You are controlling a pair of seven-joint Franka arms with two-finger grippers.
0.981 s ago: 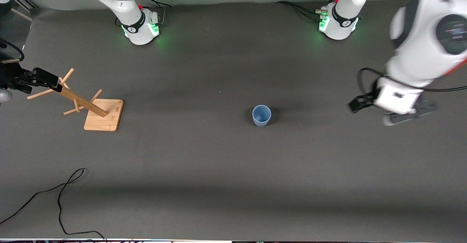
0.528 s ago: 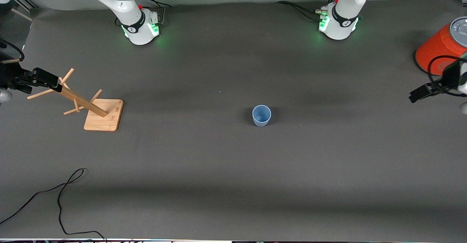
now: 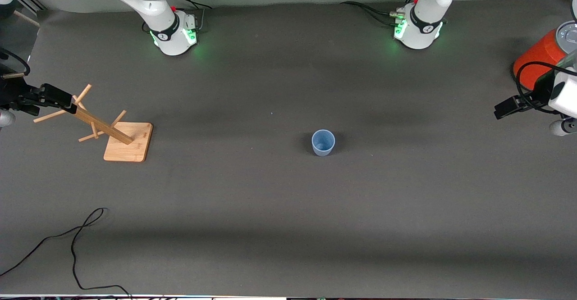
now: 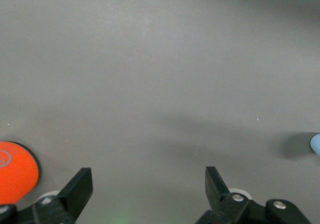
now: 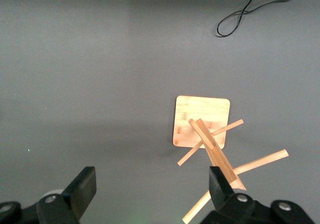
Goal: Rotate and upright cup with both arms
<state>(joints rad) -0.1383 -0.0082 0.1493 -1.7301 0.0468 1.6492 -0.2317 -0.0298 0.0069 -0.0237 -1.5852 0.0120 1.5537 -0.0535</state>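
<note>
On the dark table, a cup [image 3: 323,142] stands upright near the middle, mouth up, well apart from both grippers.

No writing can be read anywhere. Toward the right arm's end, the right gripper [image 3: 67,104] hangs above a wooden peg rack [image 3: 110,131] on its square base, fingers [image 5: 82,186] spread and holding nothing; a loose black cable [image 3: 74,246] lies nearer the camera. Toward the left arm's end, the left gripper [image 3: 502,109] hovers over bare table beside an orange-red can [image 3: 536,59], fingers [image 4: 80,184] spread wide and empty.
</note>
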